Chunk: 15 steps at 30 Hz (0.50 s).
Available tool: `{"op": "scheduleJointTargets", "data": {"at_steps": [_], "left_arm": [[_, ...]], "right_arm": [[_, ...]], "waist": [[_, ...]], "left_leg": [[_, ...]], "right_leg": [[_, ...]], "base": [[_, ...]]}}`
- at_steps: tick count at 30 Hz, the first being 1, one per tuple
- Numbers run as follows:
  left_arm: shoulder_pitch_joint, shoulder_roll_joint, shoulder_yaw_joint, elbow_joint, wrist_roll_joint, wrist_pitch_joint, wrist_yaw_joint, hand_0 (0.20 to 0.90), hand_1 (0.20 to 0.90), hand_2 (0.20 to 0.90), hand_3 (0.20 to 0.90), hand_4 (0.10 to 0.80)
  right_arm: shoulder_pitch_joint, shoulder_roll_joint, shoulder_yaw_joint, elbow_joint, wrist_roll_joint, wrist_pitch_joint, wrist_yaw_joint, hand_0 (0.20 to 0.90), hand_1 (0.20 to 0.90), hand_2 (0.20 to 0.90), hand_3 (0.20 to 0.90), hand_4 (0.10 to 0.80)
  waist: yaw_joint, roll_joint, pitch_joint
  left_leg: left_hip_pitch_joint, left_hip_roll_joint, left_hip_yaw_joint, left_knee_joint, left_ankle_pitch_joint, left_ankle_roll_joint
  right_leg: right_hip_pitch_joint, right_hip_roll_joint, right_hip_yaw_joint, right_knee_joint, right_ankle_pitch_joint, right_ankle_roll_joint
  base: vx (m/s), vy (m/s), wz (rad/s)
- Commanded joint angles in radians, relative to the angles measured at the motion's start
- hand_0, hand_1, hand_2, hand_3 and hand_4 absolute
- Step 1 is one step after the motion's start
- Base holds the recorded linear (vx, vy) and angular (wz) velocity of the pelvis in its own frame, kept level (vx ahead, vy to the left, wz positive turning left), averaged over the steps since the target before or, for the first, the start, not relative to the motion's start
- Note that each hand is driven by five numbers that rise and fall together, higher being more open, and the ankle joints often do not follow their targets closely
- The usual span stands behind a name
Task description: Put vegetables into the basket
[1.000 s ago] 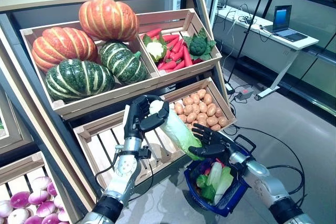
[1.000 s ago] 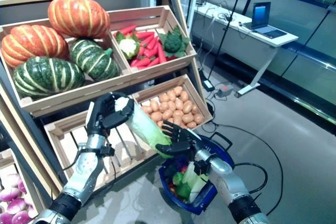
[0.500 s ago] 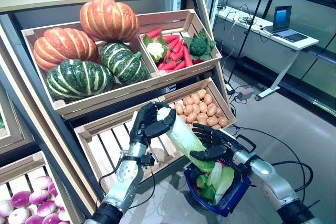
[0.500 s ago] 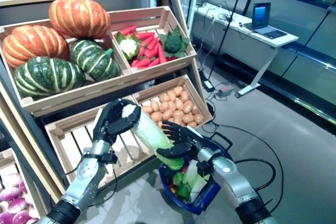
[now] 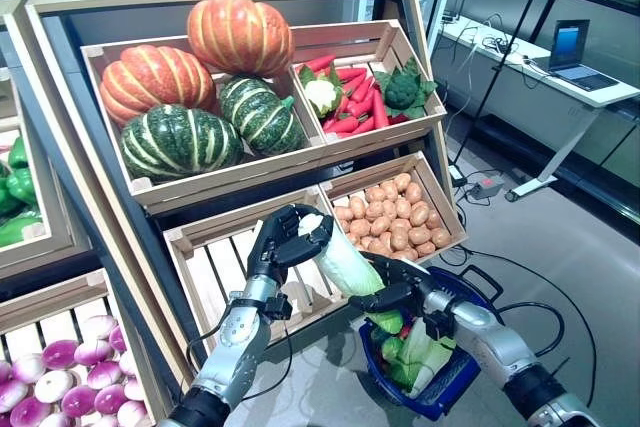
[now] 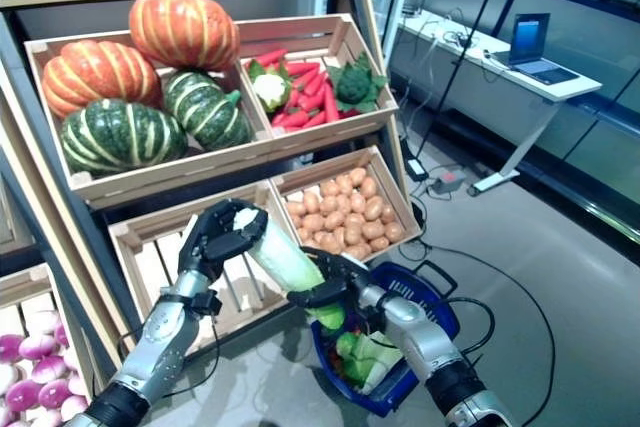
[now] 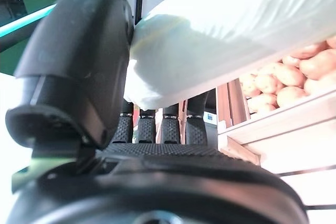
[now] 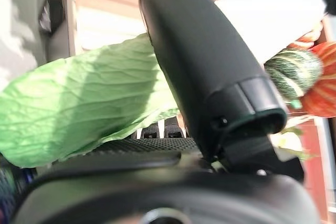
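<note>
A long cabbage [image 5: 345, 262], white at the stem and green at the leaves, hangs slanted in front of the lower crates, just above the blue basket [image 5: 450, 392]. My left hand [image 5: 282, 245] is curled round its white stem end [image 7: 236, 30]. My right hand [image 5: 400, 297] is spread open beneath the green leafy end [image 8: 89, 108]. The basket stands on the floor under my right hand and holds more leafy greens [image 5: 420, 357].
The wooden stand carries pumpkins [image 5: 200, 87], a crate of carrots, cauliflower and broccoli [image 5: 365, 97], potatoes [image 5: 395, 227] and a bare slatted crate [image 5: 215, 267]. Purple turnips [image 5: 60, 387] lie lower left. A desk with a laptop [image 5: 580, 57] stands at the far right.
The camera has shifted, sliding the stand to the right in view. My right hand, spread under the cabbage before, is still open beneath its green end, which now hangs lower over the basket.
</note>
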Motion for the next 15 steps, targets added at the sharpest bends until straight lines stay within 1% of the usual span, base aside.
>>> {"op": "scheduleJointTargets", "data": {"at_steps": [1, 3, 8, 9, 10, 15], "left_arm": [[-0.176, -0.105, -0.152, -0.228, -0.119, -0.100, -0.214, 0.300, 0.300, 0.300, 0.300, 0.400], [-0.188, -0.107, -0.171, -0.230, -0.129, -0.091, -0.227, 0.300, 0.300, 0.300, 0.300, 0.400], [-0.199, -0.105, -0.193, -0.231, -0.158, -0.072, -0.267, 0.300, 0.300, 0.300, 0.300, 0.400], [-0.201, -0.105, -0.200, -0.226, -0.165, -0.072, -0.278, 0.300, 0.300, 0.300, 0.300, 0.400], [-0.203, -0.109, -0.207, -0.223, -0.162, -0.073, -0.282, 0.300, 0.300, 0.300, 0.300, 0.400], [-0.211, -0.112, -0.227, -0.215, -0.157, -0.085, -0.280, 0.300, 0.300, 0.300, 0.300, 0.400]], "right_arm": [[-0.172, 0.102, 0.013, 0.095, 0.163, -0.006, 0.084, 0.900, 0.900, 0.900, 0.900, 0.800], [-0.191, 0.110, 0.011, 0.148, 0.159, -0.004, 0.098, 0.900, 0.900, 0.900, 0.900, 0.800], [-0.217, 0.110, 0.006, 0.192, 0.151, -0.026, 0.118, 0.900, 0.900, 0.900, 0.900, 0.800], [-0.227, 0.111, 0.007, 0.195, 0.168, -0.035, 0.110, 0.775, 0.775, 0.775, 0.775, 0.717], [-0.238, 0.115, 0.006, 0.196, 0.183, -0.040, 0.101, 0.300, 0.300, 0.300, 0.300, 0.400], [-0.277, 0.130, -0.007, 0.212, 0.215, -0.064, 0.079, 0.300, 0.300, 0.300, 0.300, 0.400]], "waist": [[0.021, -0.022, -0.031], [0.025, -0.021, -0.036], [0.028, -0.019, -0.042], [0.028, -0.018, -0.043], [0.028, -0.018, -0.042], [0.026, -0.012, -0.040]], "left_leg": [[-0.011, -0.079, -0.015, 0.001, -0.068, 0.061], [-0.010, -0.078, -0.020, 0.001, -0.069, 0.060], [-0.011, -0.077, -0.024, 0.001, -0.069, 0.058], [-0.011, -0.077, -0.024, 0.001, -0.069, 0.057], [-0.010, -0.077, -0.025, 0.001, -0.069, 0.057], [-0.007, -0.076, -0.024, 0.001, -0.069, 0.056]], "right_leg": [[0.046, 0.004, -0.014, 0.002, -0.021, -0.032], [0.047, 0.004, -0.017, 0.002, -0.023, -0.032], [0.047, 0.004, -0.017, 0.002, -0.025, -0.032], [0.046, 0.004, -0.016, 0.002, -0.024, -0.032], [0.046, 0.004, -0.015, 0.002, -0.024, -0.032], [0.046, 0.006, -0.010, 0.002, -0.026, -0.034]], "base": [[-0.017, 0.003, 0.19], [-0.019, 0.000, 0.10], [-0.027, -0.004, 0.09], [-0.041, -0.006, 0.02], [-0.042, -0.003, 0.01], [-0.020, 0.003, 0.00]]}}
